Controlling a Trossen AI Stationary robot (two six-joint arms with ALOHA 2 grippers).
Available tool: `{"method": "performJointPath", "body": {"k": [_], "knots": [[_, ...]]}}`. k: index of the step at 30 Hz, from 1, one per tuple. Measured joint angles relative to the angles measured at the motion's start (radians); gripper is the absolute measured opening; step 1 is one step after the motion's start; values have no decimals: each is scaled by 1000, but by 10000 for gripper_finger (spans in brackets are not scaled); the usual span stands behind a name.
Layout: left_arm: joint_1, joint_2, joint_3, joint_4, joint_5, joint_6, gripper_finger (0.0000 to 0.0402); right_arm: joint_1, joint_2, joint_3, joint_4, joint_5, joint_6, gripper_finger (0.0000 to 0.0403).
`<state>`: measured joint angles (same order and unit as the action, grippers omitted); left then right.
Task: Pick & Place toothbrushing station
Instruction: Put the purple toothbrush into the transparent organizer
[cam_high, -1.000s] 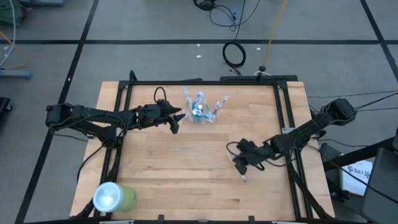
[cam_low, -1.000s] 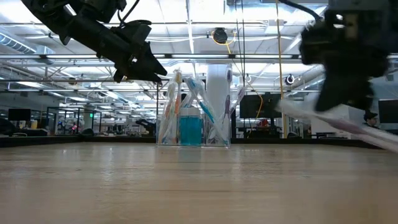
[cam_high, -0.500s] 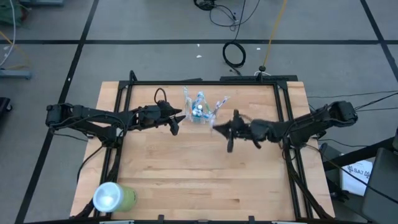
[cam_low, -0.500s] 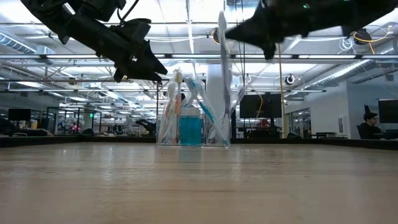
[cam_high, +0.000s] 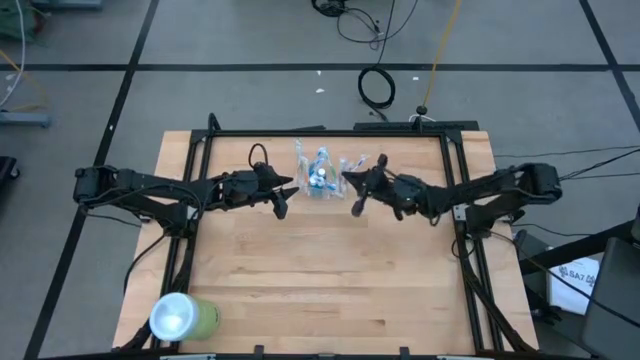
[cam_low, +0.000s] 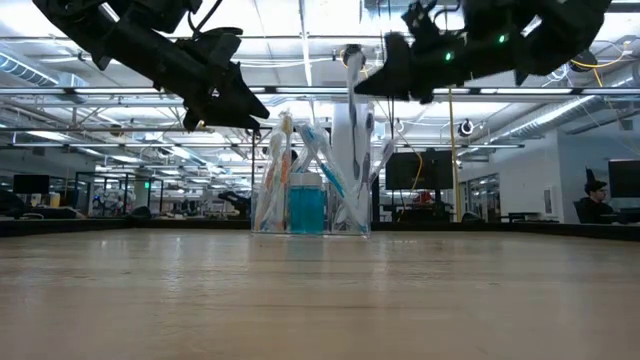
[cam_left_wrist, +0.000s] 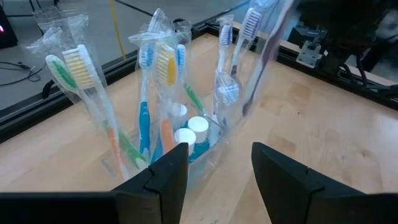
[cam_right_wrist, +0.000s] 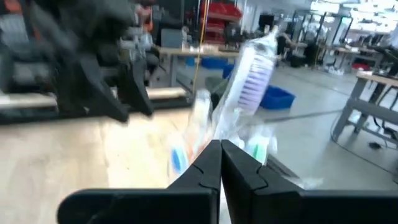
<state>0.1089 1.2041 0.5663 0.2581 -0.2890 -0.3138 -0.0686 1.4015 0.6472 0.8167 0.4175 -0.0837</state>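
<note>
One wrapped toothbrush (pinched, right gripper) above cup

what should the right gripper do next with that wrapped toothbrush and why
Probably lower it straight down into the clear cup. The right gripper is shut on the wrapped toothbrush and sits right beside the cup, brush roughly upright. The left gripper waits open on the cup's other side.

Two slim black jointed arms trail looped black cables.
</note>
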Motion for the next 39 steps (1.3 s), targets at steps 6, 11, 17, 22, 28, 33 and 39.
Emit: {"method": "performJointPath", "body": {"k": [6, 11, 17, 22, 28, 33, 39], "knots": [[0, 0, 0, 0, 0, 1, 184, -19, 128, 0, 38, 31, 25, 0], [0, 0, 0, 0, 0, 4, 184, -17, 182, 0, 7, 139, 29, 0], [0, 0, 0, -1, 0, 4, 184, -3, 156, 0, 139, 132, -53, 0], [0, 0, 0, 0, 0, 4, 184, 22, 101, 0, 187, 141, -167, 0], [0, 0, 0, 0, 0, -3, 184, 5, 94, 0, 168, 185, -241, 0], [0, 0, 0, 0, 0, -2, 184, -4, 118, 0, 121, 185, -243, 0], [0, 0, 0, 0, 0, 1, 184, 5, 135, 0, 57, 184, -222, 0]]}}
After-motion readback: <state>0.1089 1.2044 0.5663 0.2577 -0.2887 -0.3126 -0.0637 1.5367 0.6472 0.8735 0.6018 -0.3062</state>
